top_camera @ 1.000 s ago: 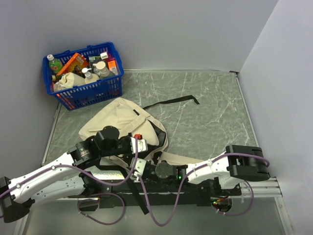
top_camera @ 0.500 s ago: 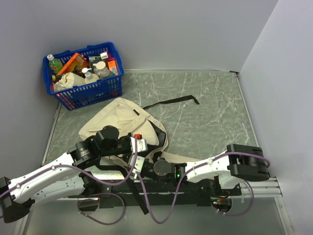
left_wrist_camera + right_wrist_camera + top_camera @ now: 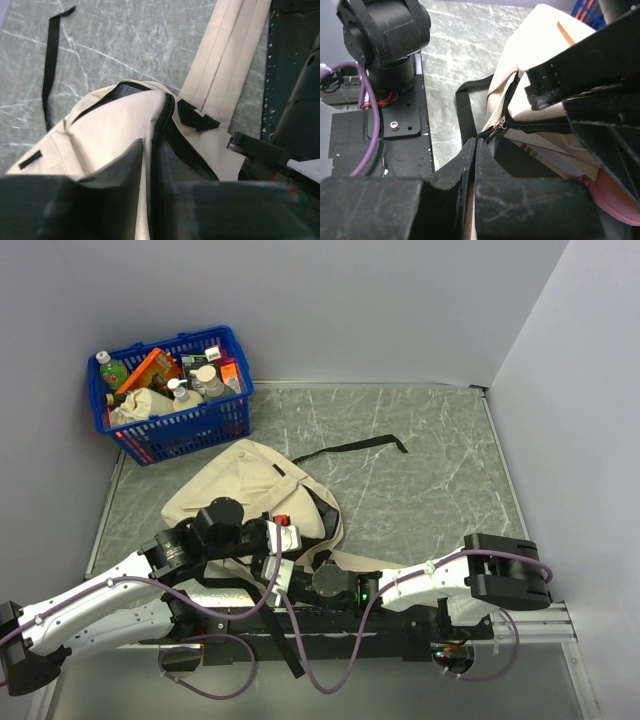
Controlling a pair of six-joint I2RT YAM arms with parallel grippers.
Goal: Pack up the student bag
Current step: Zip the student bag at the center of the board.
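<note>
A: While the student bag is laid on the marbled bench, just ahead of the arm bases, how are the pincers set?

B: Its opening edge lies loose in the slightly open left pincer. The right pincer is pressed together at the zipper pull; whether that is caught cannot be told.

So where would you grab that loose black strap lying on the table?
I'd pinch the black strap near its free end, coming straight down with a finger on each long edge, since it lies flat and thin on the table.
</note>
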